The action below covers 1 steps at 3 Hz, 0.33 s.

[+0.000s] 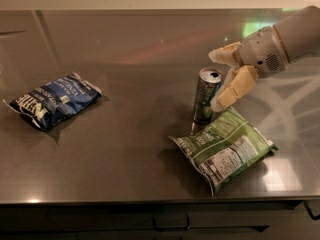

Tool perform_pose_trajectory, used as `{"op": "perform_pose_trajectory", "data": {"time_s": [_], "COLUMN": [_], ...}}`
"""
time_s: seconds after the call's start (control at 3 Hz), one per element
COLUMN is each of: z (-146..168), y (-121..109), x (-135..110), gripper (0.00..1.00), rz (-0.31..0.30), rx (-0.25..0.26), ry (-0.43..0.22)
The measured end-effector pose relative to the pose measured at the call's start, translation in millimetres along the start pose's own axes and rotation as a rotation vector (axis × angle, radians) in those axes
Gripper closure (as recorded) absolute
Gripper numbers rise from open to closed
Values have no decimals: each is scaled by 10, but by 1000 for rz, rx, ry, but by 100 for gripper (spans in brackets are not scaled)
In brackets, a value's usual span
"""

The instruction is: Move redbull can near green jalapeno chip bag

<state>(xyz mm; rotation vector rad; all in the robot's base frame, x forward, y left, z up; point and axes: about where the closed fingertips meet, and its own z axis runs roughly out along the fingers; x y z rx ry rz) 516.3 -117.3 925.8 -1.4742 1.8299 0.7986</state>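
Note:
The redbull can (205, 98) stands upright on the dark metal table, right of centre. The green jalapeno chip bag (225, 149) lies flat just in front of it and to its right, its back corner next to the can's base. My gripper (218, 81) is at the can's upper right side, open. One tan finger (223, 54) is behind the can's top, and the other finger (234, 88) is in front of its right side. Neither finger clamps the can.
A dark blue chip bag (55, 100) lies at the left of the table (130, 49). The table's front edge (150, 202) runs along the bottom, with dark drawers below. My white arm (290, 39) enters from the upper right.

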Motion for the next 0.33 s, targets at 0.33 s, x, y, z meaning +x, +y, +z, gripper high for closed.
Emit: {"op": "perform_pose_trajectory", "data": {"time_s": [0.33], "z": [1], "y": [0], "x": [0], "gripper": [0], "rz": [0], "rx": [0], "ry": [0]}}
